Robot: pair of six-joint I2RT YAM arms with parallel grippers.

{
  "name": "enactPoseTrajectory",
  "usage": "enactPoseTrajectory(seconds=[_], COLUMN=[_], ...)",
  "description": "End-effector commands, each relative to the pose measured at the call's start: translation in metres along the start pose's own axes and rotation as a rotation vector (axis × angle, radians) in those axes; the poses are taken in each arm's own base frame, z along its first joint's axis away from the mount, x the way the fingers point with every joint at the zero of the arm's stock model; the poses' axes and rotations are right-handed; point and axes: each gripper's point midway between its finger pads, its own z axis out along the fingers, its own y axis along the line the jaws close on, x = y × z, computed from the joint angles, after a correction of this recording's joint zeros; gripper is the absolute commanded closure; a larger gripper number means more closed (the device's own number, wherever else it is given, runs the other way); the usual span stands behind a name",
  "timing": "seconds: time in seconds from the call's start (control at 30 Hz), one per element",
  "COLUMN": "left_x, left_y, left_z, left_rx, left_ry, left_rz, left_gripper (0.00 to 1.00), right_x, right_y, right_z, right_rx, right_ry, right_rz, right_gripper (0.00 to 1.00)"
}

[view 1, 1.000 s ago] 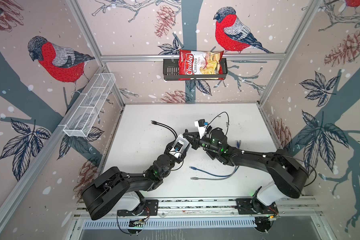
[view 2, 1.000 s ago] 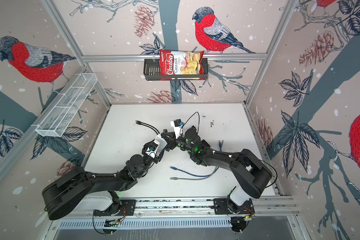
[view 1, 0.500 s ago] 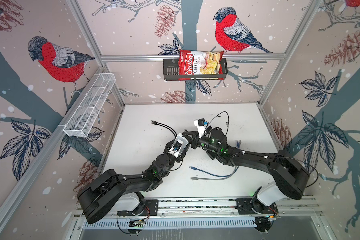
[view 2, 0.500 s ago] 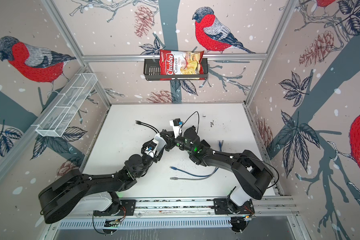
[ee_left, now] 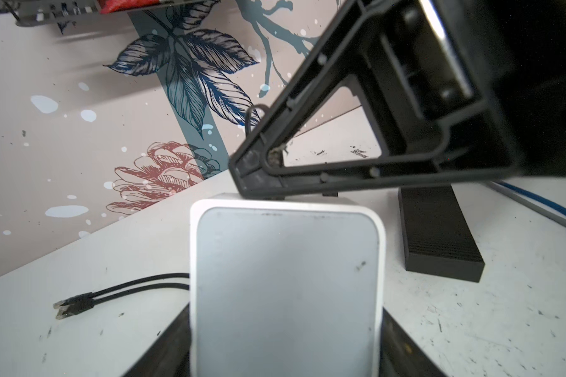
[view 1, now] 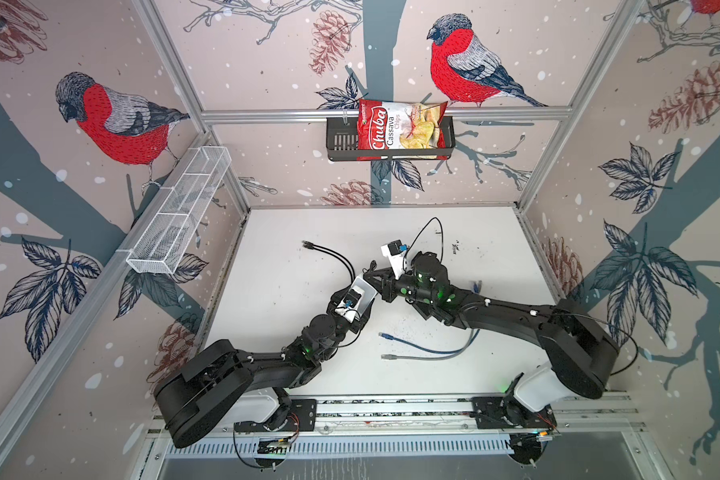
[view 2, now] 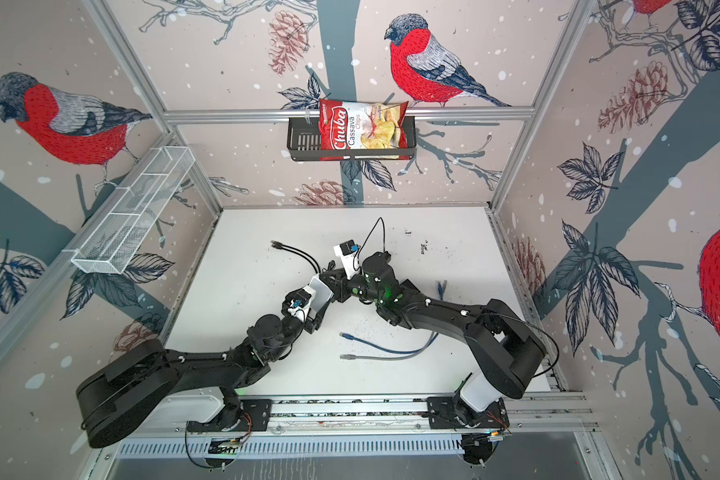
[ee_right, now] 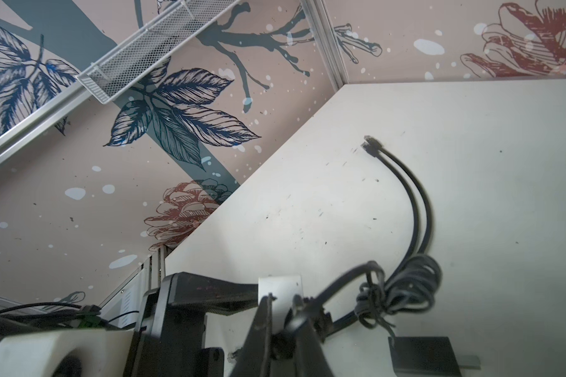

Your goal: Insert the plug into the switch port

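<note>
At the far edge of the white switch [ee_left: 285, 277], where I take the ports to face, my right gripper [ee_left: 254, 164] has its tips up against the casing. The plug is hidden behind those tips in every view, and so is the port. I can't say whether it's seated, half in, or only lined up.

The black cable [ee_right: 402, 287] runs from just beside my right fingers [ee_right: 258, 339] into a loose coil on the table [view 1: 275, 299], so I take this as the lead I'm working with. The right jaws look close together with a sliver of gap. Whether they're pinching the plug or not, I can't tell.

My left gripper [view 1: 356, 305] is clamped on the switch, a finger on each side, holding it tilted and apparently lifted off the table.

My read: pickup is done, the switch is presented, and the plug has been brought to the port edge. What's left is making sure it's fully home, then letting go.

Further out, two free black plug ends [view 1: 308, 245] lie toward the back of the table. A black ribbed block [ee_left: 438, 235] sits just past the switch. A blue network cable [view 1: 404, 341] and a grey network cable [view 1: 416, 358] lie near the front, untouched.
</note>
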Motion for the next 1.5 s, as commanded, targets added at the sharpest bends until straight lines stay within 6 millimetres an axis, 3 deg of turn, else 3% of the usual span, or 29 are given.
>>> enactPoseTrajectory(seconds=[0.0,0.07,0.3,0.47,0.73,0.8,1.03,1.47], left_x=[-0.033,-0.024,0.006,0.018,0.038,0.041,0.057,0.107], left_y=[-0.005,-0.005,-0.004,-0.004,-0.004,-0.005,-0.016,-0.035], left_z=[0.0,0.001,0.004,0.006,0.01,0.01,0.011,-0.005], left_rx=[0.038,0.032,0.01,-0.004,-0.019,-0.019,0.031,0.037], left_ry=[-0.133,-0.093,0.031,0.081,0.168,0.18,0.287,0.659], left_rz=[-0.076,-0.089,-0.109,-0.117,-0.114,-0.118,-0.155,-0.279], left_gripper=[0.84,0.84,0.84,0.84,0.85,0.85,0.86,0.88], right_x=[0.027,0.029,0.03,0.029,0.014,0.01,-0.003,0.005], right_y=[-0.01,-0.012,-0.018,-0.021,-0.03,-0.038,-0.067,-0.105], right_z=[0.0,0.001,-0.002,-0.007,-0.04,-0.051,-0.078,-0.075], right_rx=[0.029,0.035,0.047,0.057,0.115,0.155,0.305,0.429], right_ry=[0.098,0.103,0.102,0.094,0.022,0.003,-0.048,0.009], right_rz=[0.026,0.031,0.032,0.018,-0.017,-0.012,-0.024,0.002], right_gripper=[0.84,0.79,0.48,0.32,0.14,0.01,0.01,0.01])
